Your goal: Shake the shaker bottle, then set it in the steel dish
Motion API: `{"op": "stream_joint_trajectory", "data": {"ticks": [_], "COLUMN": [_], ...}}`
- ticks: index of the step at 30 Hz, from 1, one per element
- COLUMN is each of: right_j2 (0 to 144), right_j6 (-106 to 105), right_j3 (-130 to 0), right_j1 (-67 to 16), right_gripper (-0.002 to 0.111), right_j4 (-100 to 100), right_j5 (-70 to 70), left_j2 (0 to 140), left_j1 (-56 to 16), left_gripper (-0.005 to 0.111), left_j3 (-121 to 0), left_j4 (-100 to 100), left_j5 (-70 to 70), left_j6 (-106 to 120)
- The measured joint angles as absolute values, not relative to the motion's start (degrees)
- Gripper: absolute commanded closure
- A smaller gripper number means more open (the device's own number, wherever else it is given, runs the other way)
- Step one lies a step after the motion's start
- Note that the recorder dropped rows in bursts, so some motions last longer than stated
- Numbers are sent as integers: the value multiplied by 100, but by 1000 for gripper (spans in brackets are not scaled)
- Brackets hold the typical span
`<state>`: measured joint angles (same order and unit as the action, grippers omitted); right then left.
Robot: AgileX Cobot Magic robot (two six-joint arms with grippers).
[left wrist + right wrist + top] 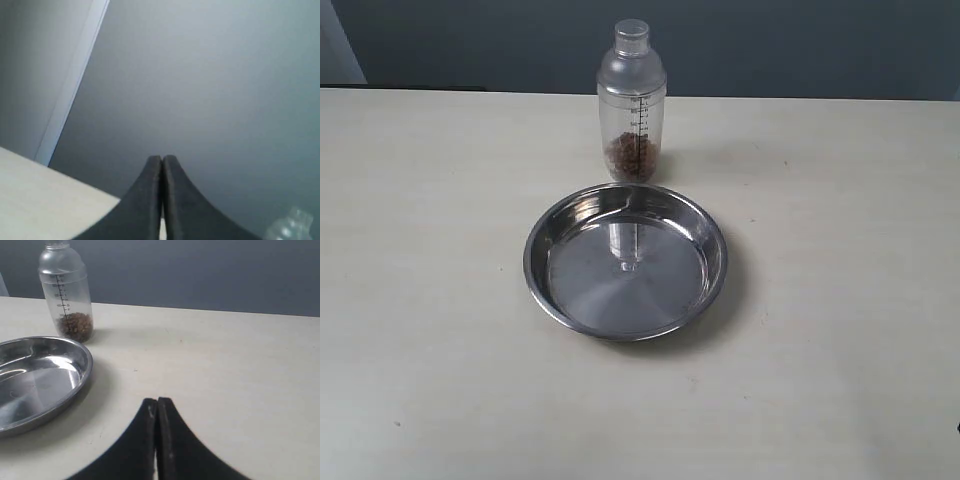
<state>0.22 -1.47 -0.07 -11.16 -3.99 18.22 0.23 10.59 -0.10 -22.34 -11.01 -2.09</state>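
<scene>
Bottle (632, 105) upright on counter (840, 200), just beside dish (620, 295) | left tool (162, 165), right tool (157, 407) — both pinched closed, empty | next, likely — open one wide, grip midbody squarely

Pale wood-grain table (430, 300), matte, few small specks; dark grey-blue wall (800, 45) behind far edge
</scene>
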Motion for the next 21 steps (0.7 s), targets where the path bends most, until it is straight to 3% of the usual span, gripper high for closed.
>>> {"op": "stream_joint_trajectory", "data": {"ticks": [8,21], "right_j2": [22,22], "right_j6": [-147,-147], "right_j3": [-7,-7], "right_j1": [-1116,-1116], "right_gripper": [109,109], "right_j4": [-399,-399], "right_j5": [1822,1822], "left_j2": [23,23], "left_j1": [1059,1059], "left_gripper": [106,106], "left_j3": [-10,-10], "left_j4": [-2410,-2617], "left_j5": [-2262,-1823], "left_j6": [-1107,-1280]}}
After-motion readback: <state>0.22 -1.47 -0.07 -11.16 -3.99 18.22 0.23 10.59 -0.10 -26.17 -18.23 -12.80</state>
